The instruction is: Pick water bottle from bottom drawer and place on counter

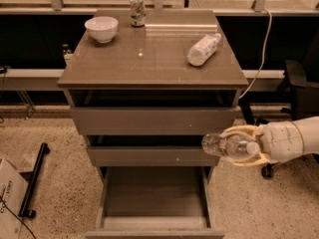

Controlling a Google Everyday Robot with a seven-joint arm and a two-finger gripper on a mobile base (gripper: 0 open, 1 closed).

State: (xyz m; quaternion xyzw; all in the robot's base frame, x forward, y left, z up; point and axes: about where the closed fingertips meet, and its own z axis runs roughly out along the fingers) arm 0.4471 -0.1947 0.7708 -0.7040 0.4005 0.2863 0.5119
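My gripper (pixel 238 147) is shut on the water bottle (pixel 227 145), a small clear ribbed bottle held on its side. It hangs to the right of the cabinet, level with the middle drawer front, above and right of the bottom drawer (pixel 154 222). The bottom drawer is pulled out and its tray looks bare. The counter (pixel 149 63) is the glossy brown top slab above, well higher than the bottle.
On the counter stand a white bowl (pixel 101 29), a printed can (pixel 137 10) and a larger opaque white bottle (pixel 203 49) lying on its side. A black office chair (pixel 299 83) is at the right. A cardboard box (pixel 9 195) and a black bar (pixel 33 180) lie on the floor at left.
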